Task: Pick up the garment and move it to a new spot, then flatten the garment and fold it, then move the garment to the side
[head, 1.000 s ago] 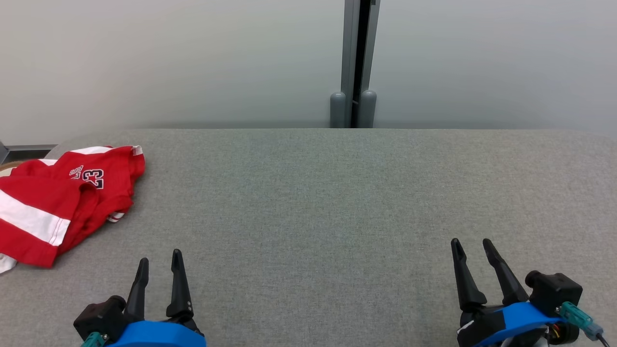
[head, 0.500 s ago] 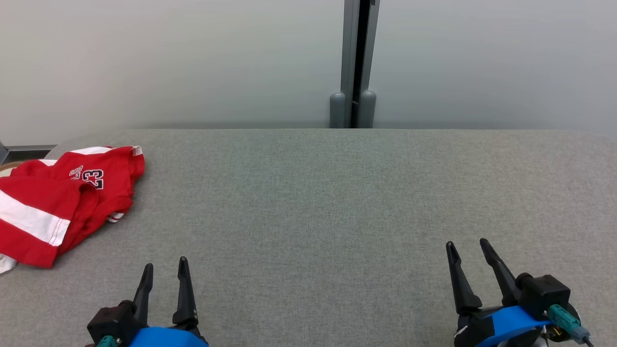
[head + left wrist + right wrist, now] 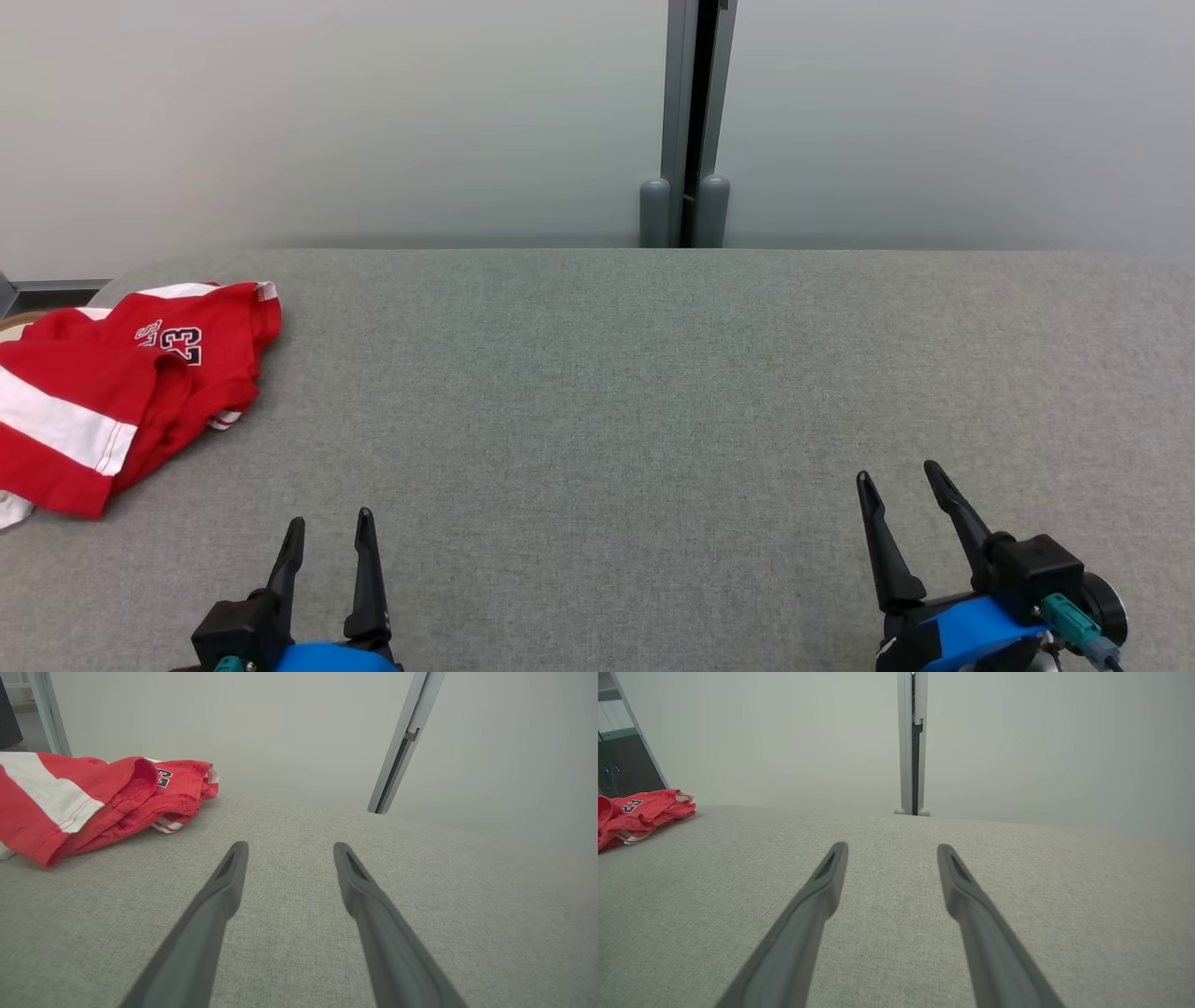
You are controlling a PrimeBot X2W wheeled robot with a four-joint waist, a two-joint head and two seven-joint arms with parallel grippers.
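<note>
Head view: the garment (image 3: 121,373), red with a white band and the number 23, lies crumpled at 9 o'clock on the left end of the grey table (image 3: 607,392), unchanged from one second ago. The left gripper (image 3: 330,516), at 7 o'clock, has drawn back toward the bottom edge, fingers apart and empty. The right gripper (image 3: 895,470), at 5 o'clock, has shifted slightly left and down, fingers apart and empty.

Left wrist view: the garment sits at 10 o'clock, clear of the spread fingers.

Right wrist view: the garment lies at 9 o'clock, well apart from the spread fingers.
</note>
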